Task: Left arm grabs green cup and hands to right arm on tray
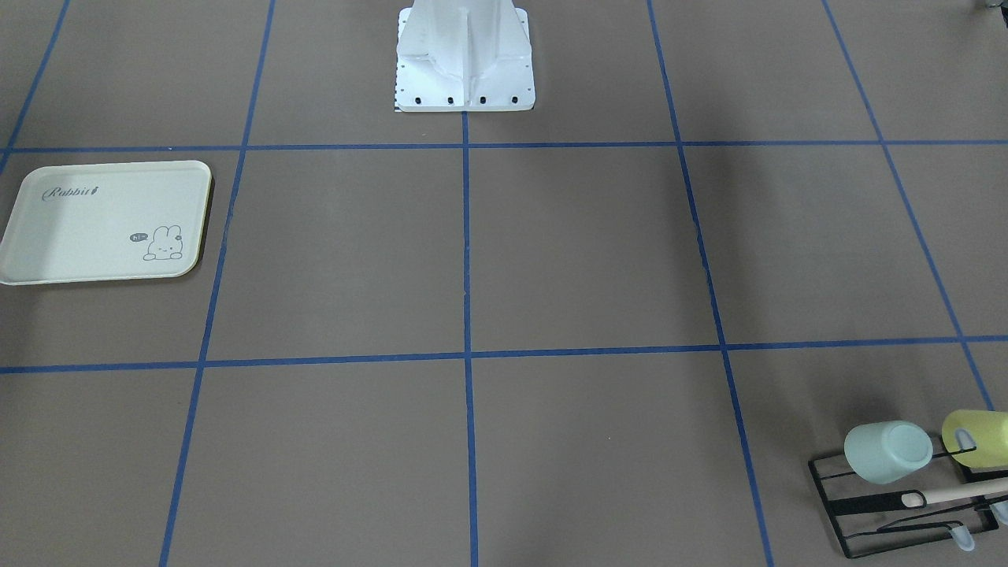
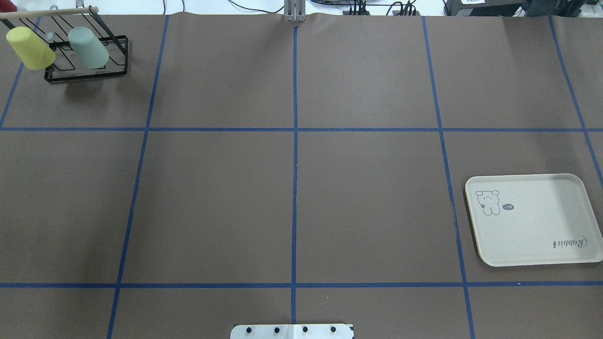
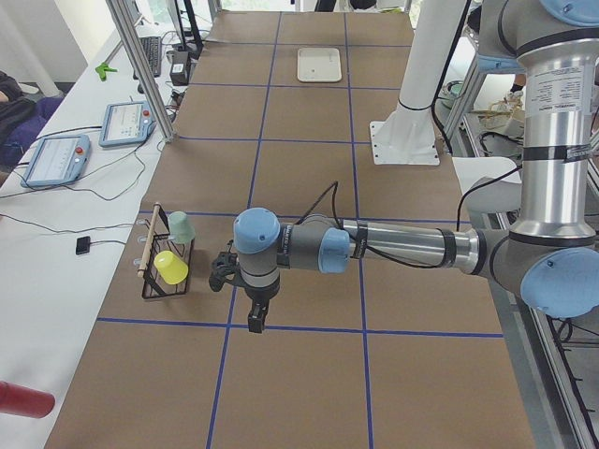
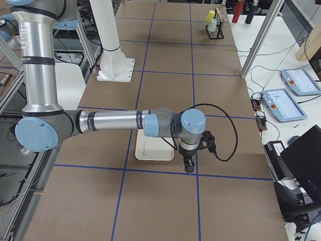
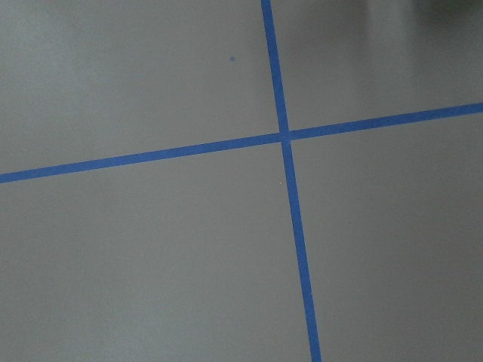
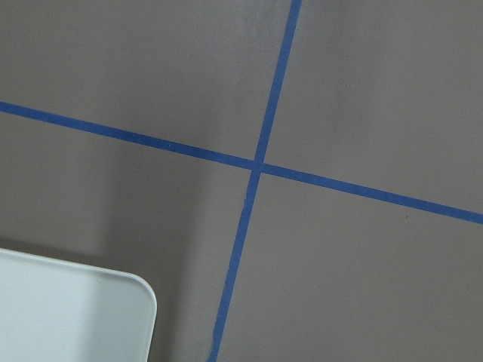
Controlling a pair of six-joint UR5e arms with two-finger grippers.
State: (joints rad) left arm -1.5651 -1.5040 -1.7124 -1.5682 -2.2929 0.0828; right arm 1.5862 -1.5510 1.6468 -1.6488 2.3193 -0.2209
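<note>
The left arm [image 3: 393, 248] and right arm [image 4: 113, 122] stretched level, left tool [image 3: 255, 324] and right tool [image 4: 189, 167] pointing down; how far open, I could not tell. One green cup [image 2: 89, 48] and one yellow-green cup [image 2: 29, 48] hung on the wire rack [image 2: 87, 76] at ten o'clock; one tray [image 2: 537, 230] lay at four.

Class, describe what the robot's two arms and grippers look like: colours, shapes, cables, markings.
Both match. The left arm and right arm are silver-grey tubes with grey joints, pale blue round caps and thin black bands. A black cable loops to each wrist. The left gripper and right gripper are small and black.
</note>
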